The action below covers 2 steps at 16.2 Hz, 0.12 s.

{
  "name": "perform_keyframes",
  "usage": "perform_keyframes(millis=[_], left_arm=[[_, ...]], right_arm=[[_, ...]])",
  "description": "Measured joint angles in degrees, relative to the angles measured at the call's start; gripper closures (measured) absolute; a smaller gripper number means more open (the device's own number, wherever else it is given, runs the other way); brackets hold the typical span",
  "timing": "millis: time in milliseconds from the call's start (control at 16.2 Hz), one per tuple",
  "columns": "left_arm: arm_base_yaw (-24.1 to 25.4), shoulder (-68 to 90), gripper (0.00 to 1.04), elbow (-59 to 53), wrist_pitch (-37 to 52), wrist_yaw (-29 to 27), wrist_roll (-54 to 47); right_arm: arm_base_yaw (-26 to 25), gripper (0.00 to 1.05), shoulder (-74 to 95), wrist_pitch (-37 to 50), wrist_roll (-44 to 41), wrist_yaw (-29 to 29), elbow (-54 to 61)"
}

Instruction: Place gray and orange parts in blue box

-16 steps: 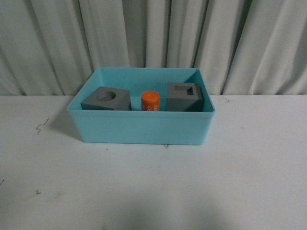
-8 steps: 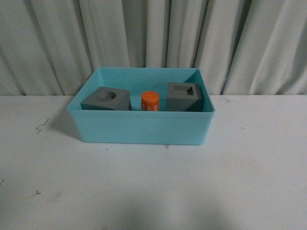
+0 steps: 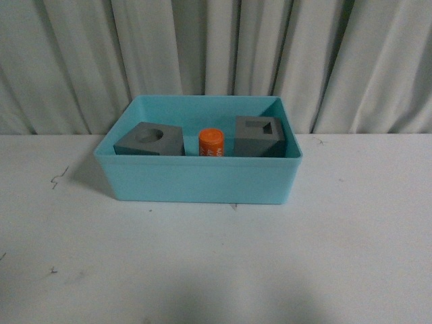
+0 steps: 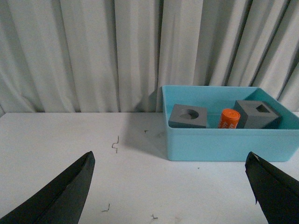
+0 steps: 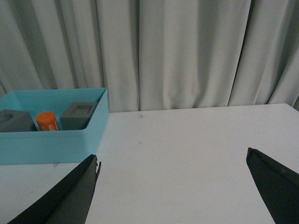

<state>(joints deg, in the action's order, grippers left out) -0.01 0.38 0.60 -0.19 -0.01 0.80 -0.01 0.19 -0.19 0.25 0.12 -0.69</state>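
Your white table (image 3: 216, 270) runs up to a pale pleated curtain (image 3: 216, 47), and the blue box (image 3: 199, 179) sits on it near that curtain, all three parts inside. Against the box's left wall lies the gray cube with the round recess (image 3: 150, 140); against its right wall sits the gray cube with the rectangular recess (image 3: 260, 136), which looks slightly tilted, though the near wall hides its base. Between the two cubes stands the orange cylinder (image 3: 211, 142), apart from both, white markings on its side too small to read.

Neither arm appears in your front view. The left gripper (image 4: 170, 196) hangs over bare table well short of the box, jaws spread wide with nothing between them — only the two dark fingertips (image 4: 60, 196) show. The right gripper (image 5: 173, 196) is likewise wide open and empty, off to the box's right.
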Motion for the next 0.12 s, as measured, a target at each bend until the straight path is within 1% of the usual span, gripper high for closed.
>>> perform_keyframes(millis=[123], left_arm=[[0.0,0.0,0.07,0.0,0.0,0.0,0.02]], right_arm=[[0.0,0.06,0.0,0.0,0.0,0.0,0.0]])
